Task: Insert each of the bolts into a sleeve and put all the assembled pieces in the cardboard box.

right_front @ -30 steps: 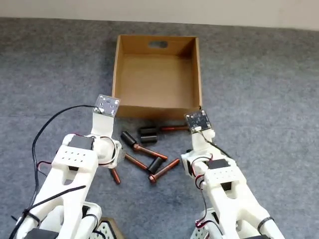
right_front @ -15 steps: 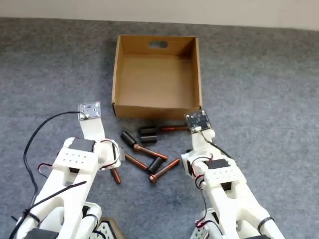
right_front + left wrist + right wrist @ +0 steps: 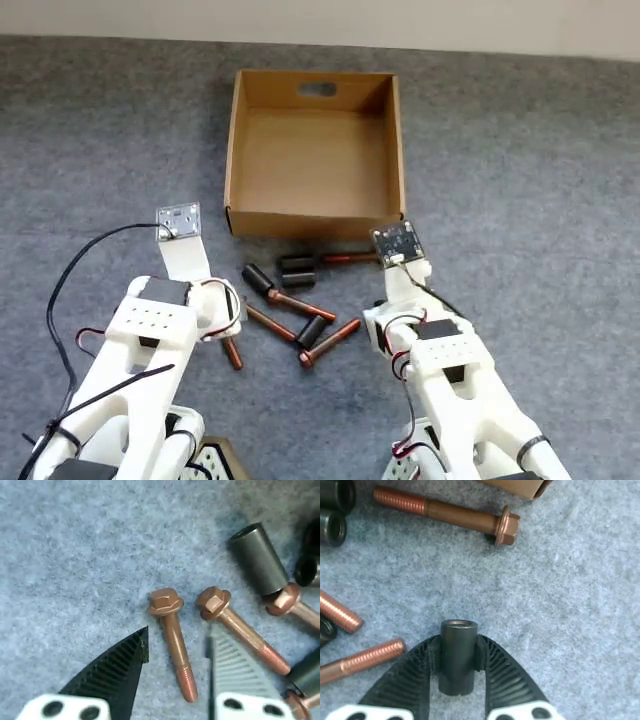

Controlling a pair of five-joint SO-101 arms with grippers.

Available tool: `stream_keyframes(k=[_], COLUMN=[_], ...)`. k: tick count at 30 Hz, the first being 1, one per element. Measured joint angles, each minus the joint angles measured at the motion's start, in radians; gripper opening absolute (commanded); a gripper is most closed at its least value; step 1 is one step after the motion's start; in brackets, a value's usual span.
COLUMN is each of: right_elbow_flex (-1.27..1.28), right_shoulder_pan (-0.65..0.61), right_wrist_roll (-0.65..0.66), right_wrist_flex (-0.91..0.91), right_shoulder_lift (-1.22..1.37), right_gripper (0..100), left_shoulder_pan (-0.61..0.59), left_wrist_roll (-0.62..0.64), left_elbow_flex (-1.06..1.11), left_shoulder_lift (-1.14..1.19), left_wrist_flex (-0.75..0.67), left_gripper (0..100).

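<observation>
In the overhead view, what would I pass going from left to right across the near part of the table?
Left arm → lone copper bolt → second copper bolt → one dark sleeve → another copper bolt → right arm.

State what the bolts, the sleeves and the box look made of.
Bolts: metal, coppery plated finish, slight sheen, cut threads. Sleeves: probably steel with dark matte coating; could be plastic. Box: brown cardboard, matte, folded walls.
</observation>
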Motion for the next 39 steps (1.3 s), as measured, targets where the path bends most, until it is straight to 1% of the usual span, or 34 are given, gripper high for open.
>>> stream_keyframes(k=[3, 8, 11, 16, 22, 30, 33, 35, 36, 37, 39], right_elbow_flex=[0.000, 0.000, 0.000, 0.000, 0.000, 0.000, 0.000, 0.000, 0.000, 0.000, 0.000], right_shoulder_pan=[0.000, 0.000, 0.000, 0.000, 0.000, 0.000, 0.000, 0.000, 0.000, 0.000, 0.000], right_wrist_roll=[0.000, 0.000, 0.000, 0.000, 0.000, 0.000, 0.000, 0.000, 0.000, 0.000, 0.000], right_wrist_flex=[0.000, 0.000, 0.000, 0.000, 0.000, 0.000, 0.000, 0.000, 0.000, 0.000, 0.000], right_shoulder_lift=[0.000, 0.000, 0.000, 0.000, 0.000, 0.000, 0.000, 0.000, 0.000, 0.000, 0.000], right_gripper=[0.6, 0.6, 0.6, 0.6, 0.6, 0.6, 0.6, 0.6, 0.6, 0.6, 0.6], left_shoulder_pan=[0.000, 0.000, 0.000, -0.006, -0.008, -0.008, -0.008, -0.005, -0.005, -0.003, -0.003], left_wrist_roll=[0.000, 0.000, 0.000, -0.006, -0.028, -0.034, -0.035, -0.064, -0.100, -0.143, -0.273], left_elbow_flex=[0.000, 0.000, 0.000, 0.000, -0.012, -0.206, -0.264, -0.293, -0.301, -0.307, -0.318], left_shoulder_lift=[0.000, 0.000, 0.000, 0.008, 0.166, 0.387, 0.440, 0.465, 0.473, 0.474, 0.482], left_wrist_flex=[-0.003, -0.003, -0.003, -0.057, -0.092, -0.049, -0.041, -0.041, -0.041, -0.043, -0.044], left_gripper=[23, 18, 18, 18, 17, 17, 12, 6, 3, 1, 1])
